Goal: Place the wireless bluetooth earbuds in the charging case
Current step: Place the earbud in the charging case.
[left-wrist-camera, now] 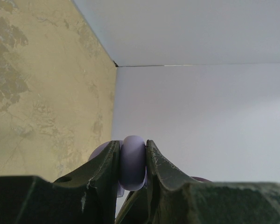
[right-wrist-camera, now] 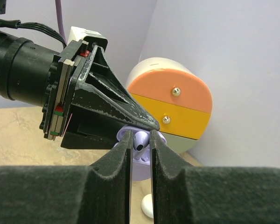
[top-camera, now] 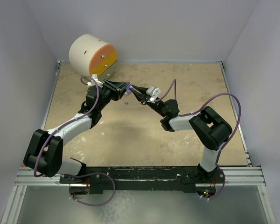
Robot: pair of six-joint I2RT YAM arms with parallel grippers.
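Observation:
My left gripper [top-camera: 125, 87] is shut on the lilac charging case [left-wrist-camera: 133, 163], holding it edge-on above the table. In the right wrist view the case [right-wrist-camera: 141, 168] is open towards me. My right gripper [right-wrist-camera: 141, 134] is shut on a purple earbud [right-wrist-camera: 141, 141] and holds it right at the case's opening, tip to tip with the left gripper [right-wrist-camera: 151, 125]. The two grippers meet in mid-air in the top view, the right gripper [top-camera: 138, 93] coming from the right. A small white rounded piece [right-wrist-camera: 148, 206] lies on the table below; I cannot tell what it is.
A round cream drawer unit [top-camera: 93, 56] with orange and yellow fronts stands at the back left, just behind the grippers [right-wrist-camera: 172, 107]. A tiny purple speck [top-camera: 125, 103] lies on the tan table under them. White walls enclose the table.

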